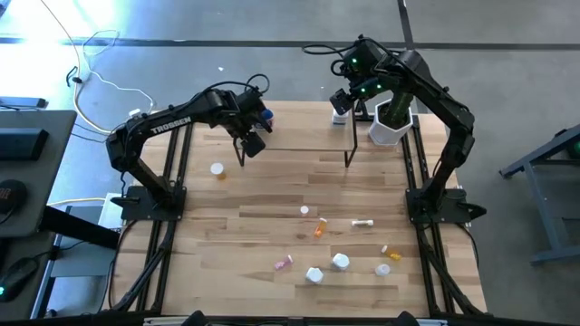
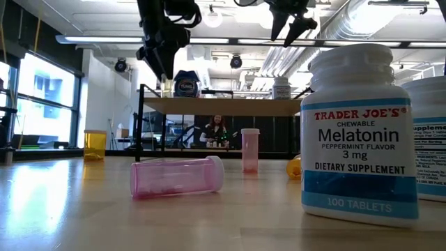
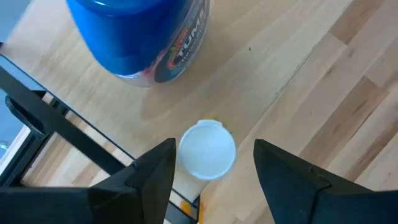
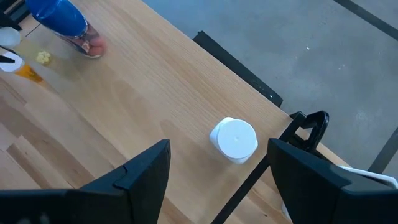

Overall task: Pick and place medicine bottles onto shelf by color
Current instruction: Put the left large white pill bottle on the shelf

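Bottles lie scattered along the near edge of the counter (image 1: 272,195), several too small in the high view to tell upright from toppled. In the low view a white melatonin bottle (image 2: 359,132) stands upright at the near edge, a second white bottle (image 2: 431,136) behind it cut off by the picture's side. A pink bottle (image 2: 178,176) lies on its side, long axis running across the counter, cap toward the right. Farther in, another pink bottle (image 2: 250,150) stands upright, an orange thing (image 2: 294,167) is half hidden behind the melatonin bottle, and an orange bottle (image 2: 95,144) with a white cap stands upright toward the left edge.

At the far edge sits the shelf (image 1: 299,122). On its left end a blue-lidded jar (image 3: 140,34) stands upright; its top is cut off in the left wrist view. The left hand (image 3: 214,177) hangs beside it, above a small white-capped bottle, fingers apart, gripping nothing. Near the shelf's right end a small white bottle (image 4: 234,140) stands upright, with the right hand (image 4: 217,177) above it, fingers wide and empty. A white plant pot (image 1: 391,127) at the far right corner is partly covered by the right arm.
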